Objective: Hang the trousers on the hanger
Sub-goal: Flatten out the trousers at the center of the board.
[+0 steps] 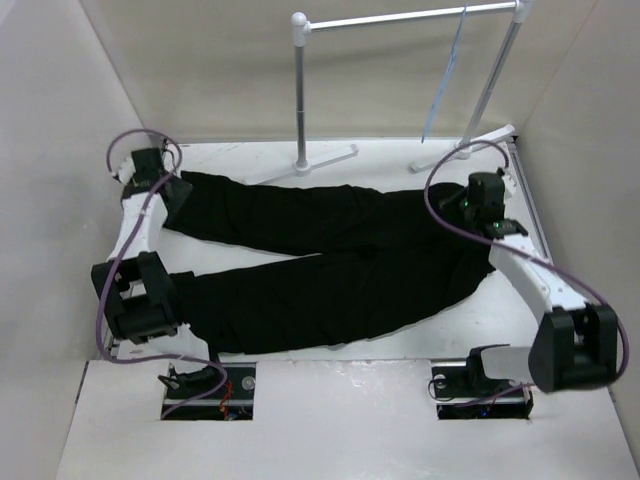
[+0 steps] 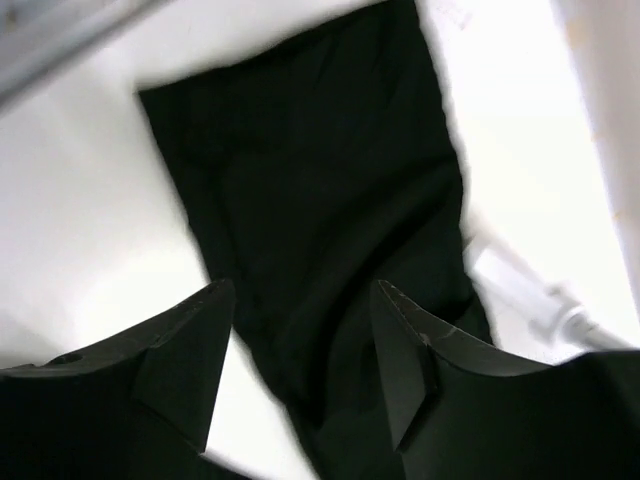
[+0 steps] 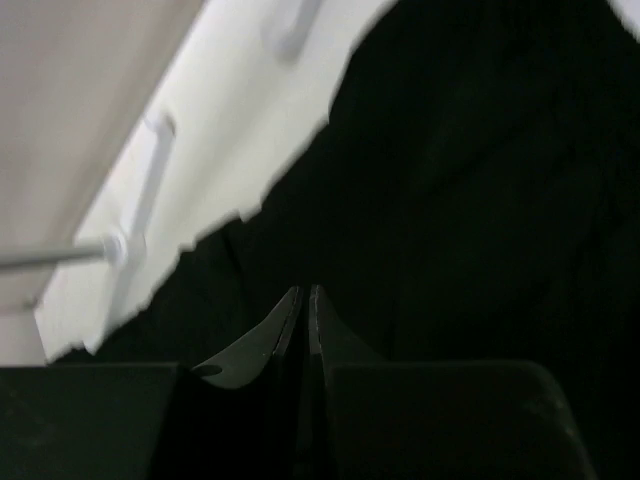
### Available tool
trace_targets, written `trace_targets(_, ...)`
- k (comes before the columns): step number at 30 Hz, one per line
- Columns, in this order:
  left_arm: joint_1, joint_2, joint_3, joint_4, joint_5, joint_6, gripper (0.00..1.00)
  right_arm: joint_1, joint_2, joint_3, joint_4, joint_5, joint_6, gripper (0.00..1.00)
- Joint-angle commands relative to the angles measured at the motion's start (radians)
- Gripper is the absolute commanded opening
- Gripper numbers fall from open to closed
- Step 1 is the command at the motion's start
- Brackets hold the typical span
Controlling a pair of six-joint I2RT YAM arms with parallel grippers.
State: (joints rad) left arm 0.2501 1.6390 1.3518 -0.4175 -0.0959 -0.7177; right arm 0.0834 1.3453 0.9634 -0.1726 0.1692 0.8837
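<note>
Trousers (image 1: 330, 265) lie flat across the table (image 1: 400, 345), legs left, waist right. Left gripper (image 2: 302, 292) hovers, jaws apart, over a leg cuff. Right gripper (image 3: 303, 292), jaws pressed together, sits above the waist. Hanger (image 1: 446, 70) dangles from the rack (image 1: 400, 17).

A white clothes rack (image 1: 400, 18) stands at the far end of the white table (image 1: 390, 345), two posts on flat feet (the right one looks slanted from above). Pale walls (image 1: 200, 70) close in three sides.
</note>
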Motion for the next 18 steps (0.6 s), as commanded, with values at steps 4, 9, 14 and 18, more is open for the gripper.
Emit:
trace_targets(4, -0.14, -0.252, -0.356, 0.076, -0.016, -0.107, 0.55, 0.065, -0.291, -0.261, -0.065, -0.01, 0.02, 0.15)
trace_targets(9, -0.121, -0.457, -0.528, -0.059, -0.007, -0.112, 0.59, 0.14, -0.52, -0.354, -0.229, -0.046, -0.011, 0.26)
trace_targets(14, -0.013, -0.617, -0.68, -0.126, -0.047, -0.101, 0.63, 0.275, -0.607, -0.407, -0.28, -0.046, 0.018, 0.42)
trace_targets(18, -0.002, -0.552, -0.723, -0.026, -0.031, -0.098, 0.64, 0.393, -0.578, -0.408, -0.249, -0.077, 0.015, 0.51)
